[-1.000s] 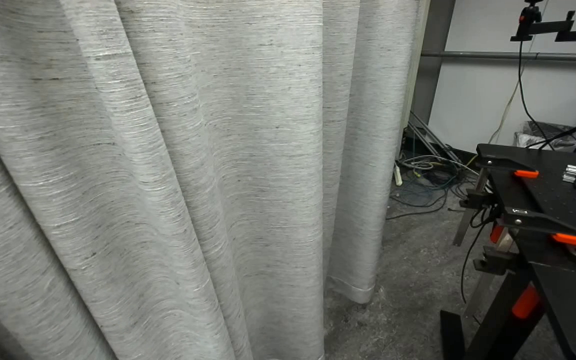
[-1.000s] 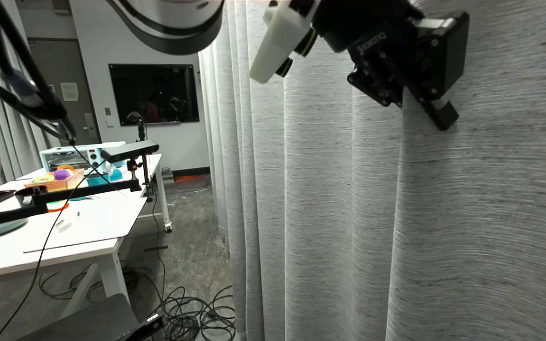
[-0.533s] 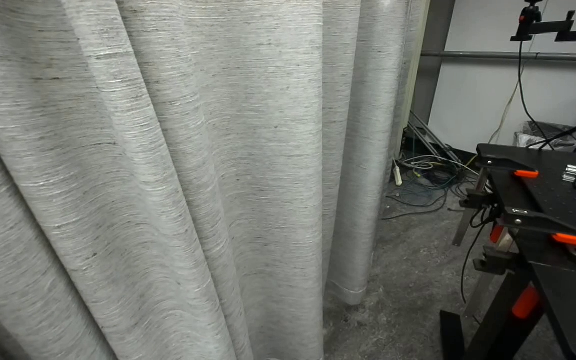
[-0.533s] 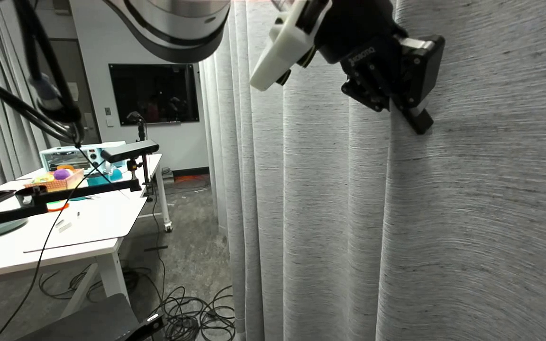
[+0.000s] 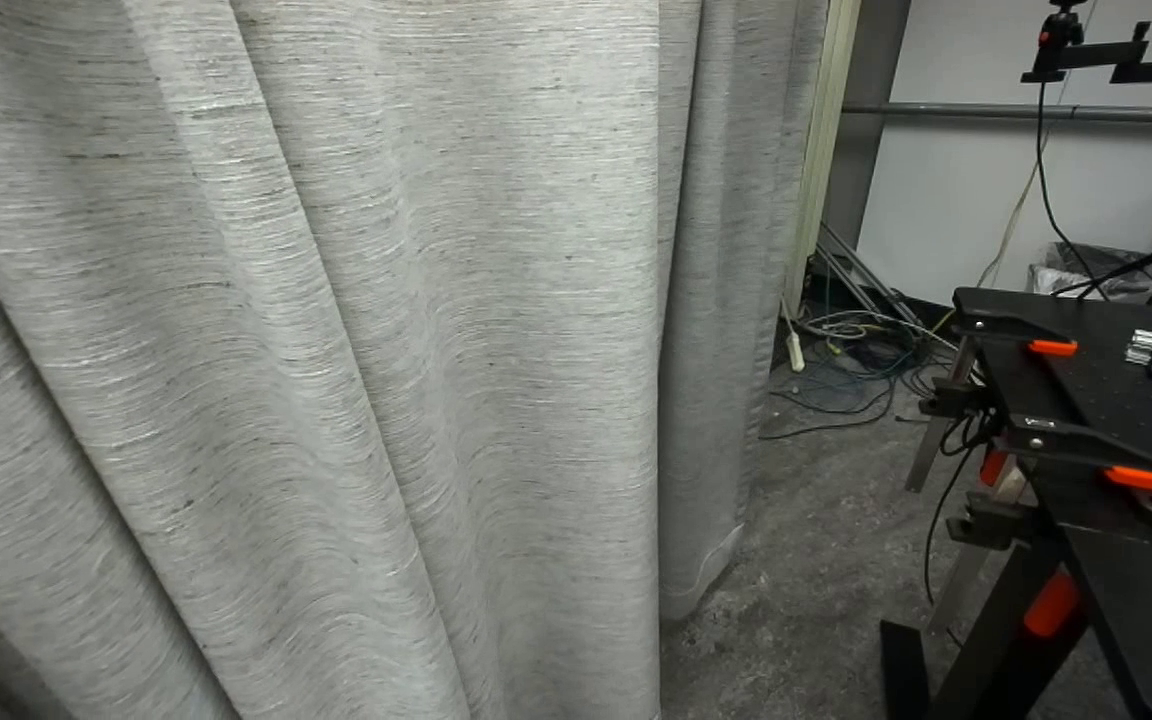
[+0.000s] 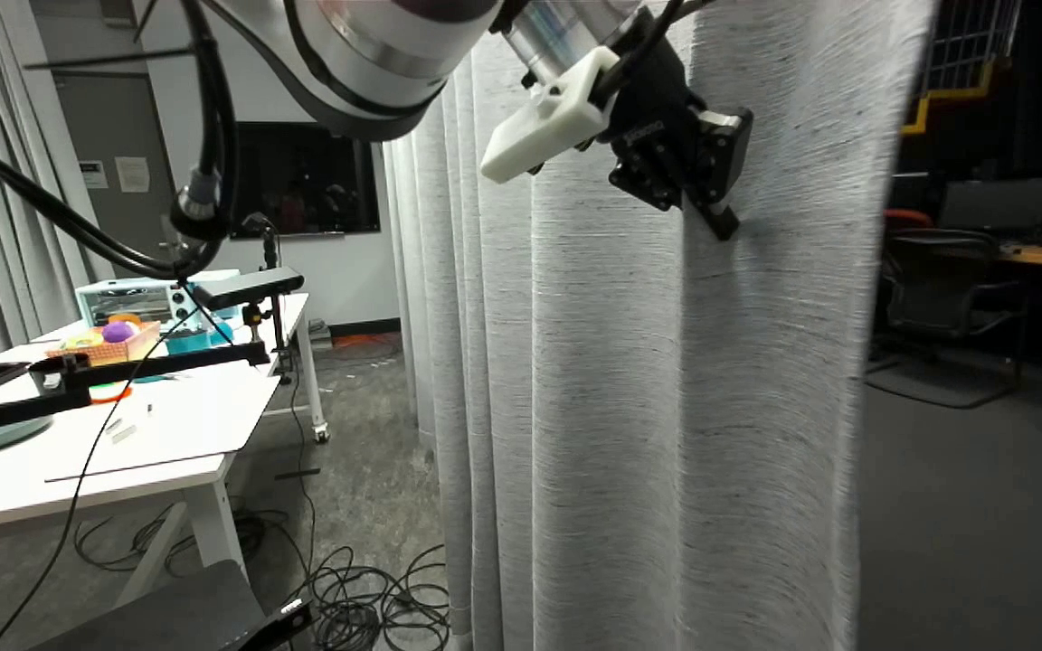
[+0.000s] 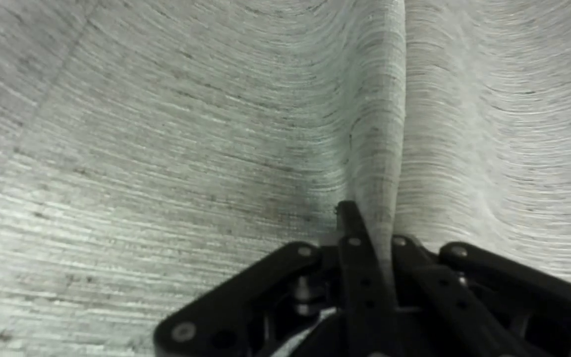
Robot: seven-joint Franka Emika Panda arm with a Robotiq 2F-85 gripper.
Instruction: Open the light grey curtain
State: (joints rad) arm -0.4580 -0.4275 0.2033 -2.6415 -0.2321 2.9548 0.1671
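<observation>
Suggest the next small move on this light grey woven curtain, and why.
Probably draw the black two-finger gripper slightly away from the dark tube-framed chair: the jaws pinch a vertical fold of the light grey woven curtain, and its free edge hangs on the chair side, so this should open it wider.

In an exterior view, a white surface (image 6: 200, 425) is carrying a pale blue toaster oven (image 6: 143, 303), and an orange basket (image 6: 118, 347) is sitting just beside it. Black cables (image 6: 349, 610) are lying on the grey floor (image 6: 363, 452). In an exterior view, a perforated plate (image 5: 1131, 405) is lying on a black surface (image 5: 1151, 590), and two orange-tipped clamps (image 5: 1081, 446) are gripping the edge.
</observation>
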